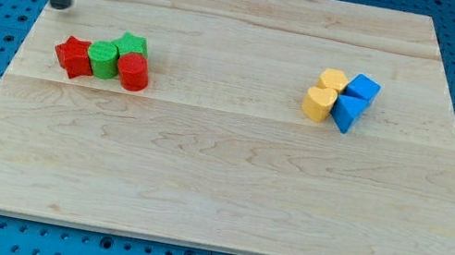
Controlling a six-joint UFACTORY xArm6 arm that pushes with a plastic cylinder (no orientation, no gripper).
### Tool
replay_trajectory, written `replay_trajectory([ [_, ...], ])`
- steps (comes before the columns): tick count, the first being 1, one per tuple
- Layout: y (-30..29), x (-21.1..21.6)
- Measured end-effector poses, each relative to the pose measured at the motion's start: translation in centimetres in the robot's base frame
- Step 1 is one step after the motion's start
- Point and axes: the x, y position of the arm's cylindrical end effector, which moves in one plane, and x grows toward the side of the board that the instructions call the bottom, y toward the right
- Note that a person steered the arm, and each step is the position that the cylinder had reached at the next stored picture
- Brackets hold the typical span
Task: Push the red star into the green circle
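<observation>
**Ana:** Where's the rod sitting right now?

**Ben:** My tip (61,4) is resting near the board's upper-left corner, at about eleven o'clock from the red star (74,56) and clear of it. It's a bare rod, so it's holding nothing and touching no block.

**Ana:** And the star?

**Ben:** It's lying at the left end of the little cluster, and it's looking as if it's already pressing against the green circle (104,60), which sits at its three o'clock. A green star (132,44) and a red cylinder (134,72) are crowding the circle's far side.

**Ana:** So what's worrying you?

**Ben:** If the tip is coming down from eleven o'clock, I'm guessing it's going to clip the star off-centre and spin it toward five o'clock, away from the circle. A hard shove from nine o'clock risks scattering the whole cluster.

**Ana:** The yellow blocks (322,93) and blue blocks (354,101)?

**Ben:** They're sitting well apart at three o'clock, out of harm's way.
</observation>
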Motion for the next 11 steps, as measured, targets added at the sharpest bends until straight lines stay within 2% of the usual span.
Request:
replay_trajectory([
  [1,-1.0,1.8],
  [3,1.7,3.8],
  [5,7.1,9.3],
  [7,7.3,13.5],
  [9,12.9,13.6],
  [10,12.1,15.3],
  [11,14.3,16.1],
])
